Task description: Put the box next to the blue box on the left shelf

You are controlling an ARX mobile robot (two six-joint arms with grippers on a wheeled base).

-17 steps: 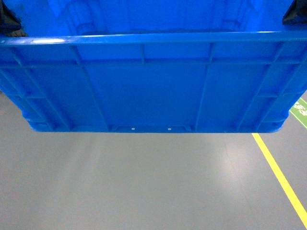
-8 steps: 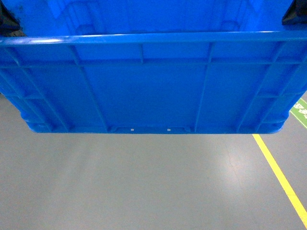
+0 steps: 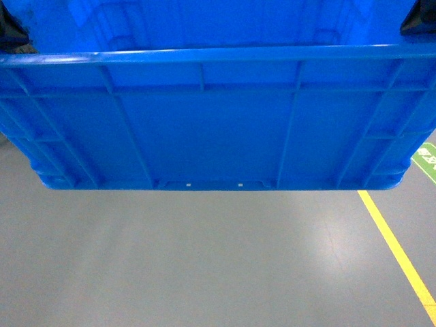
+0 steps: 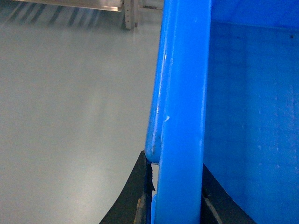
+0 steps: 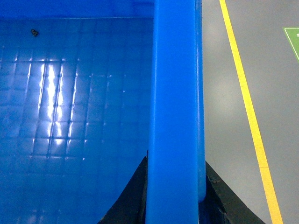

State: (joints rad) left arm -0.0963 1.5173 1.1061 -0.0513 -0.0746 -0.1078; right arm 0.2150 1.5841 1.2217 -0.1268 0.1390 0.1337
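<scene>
The box (image 3: 211,116), a large bright-blue ribbed crate, fills the upper half of the head view and hangs above the grey floor. My left gripper (image 4: 180,189) is shut on the box's left rim (image 4: 182,93), one black finger on each side. Gripping the right rim (image 5: 175,93) the same way, my right gripper (image 5: 175,186) is also shut. Dark parts of both grippers show at the crate's top corners: left gripper (image 3: 12,33), right gripper (image 3: 417,20). The box's gridded inside (image 5: 70,116) is empty. The other blue box is out of view. A grey metal frame with a leg (image 4: 128,11) shows far off; I cannot tell whether it is the left shelf.
Bare grey floor (image 3: 204,259) lies below the crate. A yellow floor line (image 3: 398,252) runs along the right, with a green floor mark (image 3: 428,160) beyond it.
The green mark and yellow line have barely moved in the head view. The crate stays held the same way between both grippers.
</scene>
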